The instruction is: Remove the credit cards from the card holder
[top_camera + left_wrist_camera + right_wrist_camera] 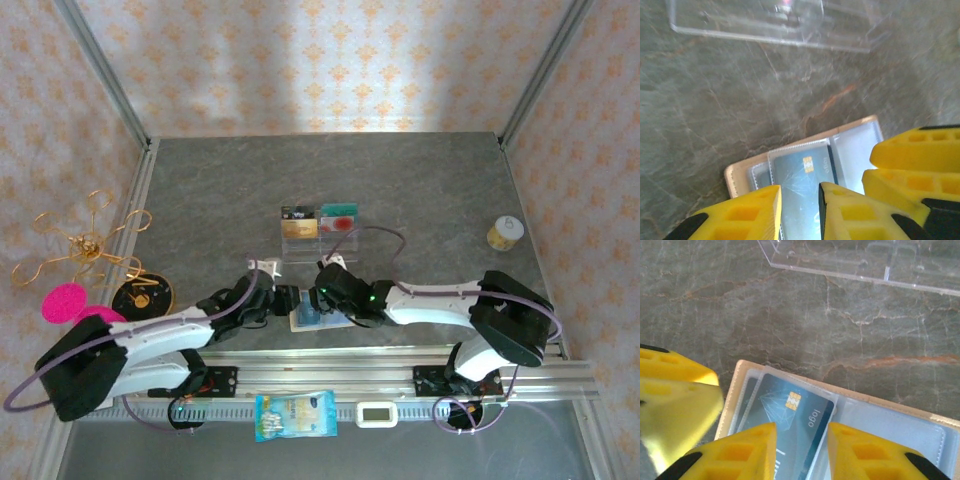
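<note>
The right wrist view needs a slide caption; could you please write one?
Right pincer open above a blue card in the opened card holder, clear rack beyond.

I see the card holder (318, 320) lying on the table (420, 180) near its front edge, with a credit card (790, 412) in its left pocket. The acrylic rack (320, 232) stands at its 12 o'clock with cards (338, 213) in it. A jar (505, 233) sits at 2 o'clock. A wire stand (85, 245) and two discs (65, 300) lie around 9 o'clock. A packet (294, 415) lies at 6 o'clock on the rail (560, 375), with a timer (377, 412) to its right.

"logo" on blue card (796, 416)
</note>
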